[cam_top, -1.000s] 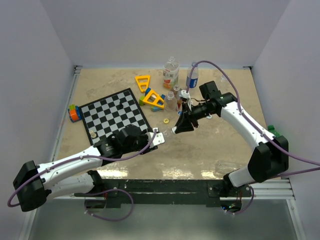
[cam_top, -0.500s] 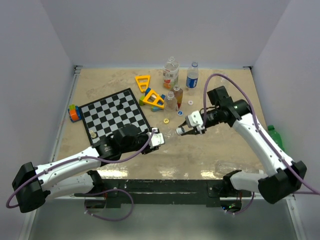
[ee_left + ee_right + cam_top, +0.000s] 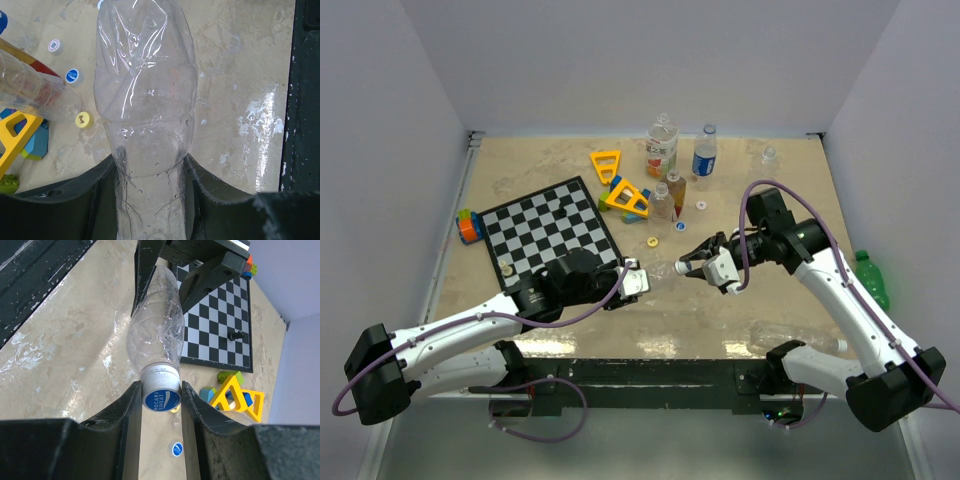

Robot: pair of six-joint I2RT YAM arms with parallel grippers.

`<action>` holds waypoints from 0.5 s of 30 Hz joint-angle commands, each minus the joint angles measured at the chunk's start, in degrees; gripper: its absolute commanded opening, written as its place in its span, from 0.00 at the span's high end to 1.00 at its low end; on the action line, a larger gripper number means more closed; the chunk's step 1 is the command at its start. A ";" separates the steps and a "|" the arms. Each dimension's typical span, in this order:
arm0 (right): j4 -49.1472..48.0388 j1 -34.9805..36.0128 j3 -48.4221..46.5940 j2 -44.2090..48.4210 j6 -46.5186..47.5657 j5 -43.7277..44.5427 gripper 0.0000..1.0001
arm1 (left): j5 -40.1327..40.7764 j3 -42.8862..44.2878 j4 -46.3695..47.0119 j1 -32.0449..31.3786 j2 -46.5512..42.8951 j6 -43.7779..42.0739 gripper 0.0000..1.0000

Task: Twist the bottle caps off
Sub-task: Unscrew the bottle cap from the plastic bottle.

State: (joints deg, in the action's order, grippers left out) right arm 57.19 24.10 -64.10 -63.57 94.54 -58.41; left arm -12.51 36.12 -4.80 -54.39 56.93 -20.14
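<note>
Since the earlier frame, the right arm has turned its claw while staying over the middle of the tabletop. Its right claw now meets the bottle held by the left arm.

1. Note the left claw. It grips the body of the clear bottle, with one finger on each side of the bottle's narrower section. The bottle lies roughly level, with its capped end pointing toward the right edge.
2. Note the right claw in the right wrist view. It is closed on the cap, a blue-and-white screw cap with printed lettering. The cap is still seated on the neck.
3. Locate the held bottle over the middle of the tabletop, nearer the near edge than the far edge.
4. Observe three loose caps between the held bottle and the far edge: a yellow cap, a blue cap and a white cap.
5. Observe the orange-label bottle and the blue-label bottle, both upright near the far edge. A green bottle sits at the right edge.
6. Observe the chessboard toward the left edge, with two yellow frames between it and the bottles.
</note>
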 commanded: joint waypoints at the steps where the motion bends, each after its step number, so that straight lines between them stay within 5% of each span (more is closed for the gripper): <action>1: -4.19 -1.07 0.55 2.05 -1.29 0.23 0.92 | -0.67 0.44 -1.09 0.43 -0.59 1.07 1.00; 9: -4.37 -1.07 1.34 3.45 -3.83 0.05 0.76 | -0.58 0.44 -1.18 0.43 -0.85 1.07 1.00; 15: -6.38 -1.07 1.61 4.59 -9.45 1.54 0.46 | -0.49 0.44 -1.09 0.43 -0.77 1.07 1.00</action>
State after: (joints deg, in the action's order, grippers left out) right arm 54.37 23.94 -62.33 -61.17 89.89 -58.61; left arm -12.99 36.12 -5.08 -54.39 56.88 -20.05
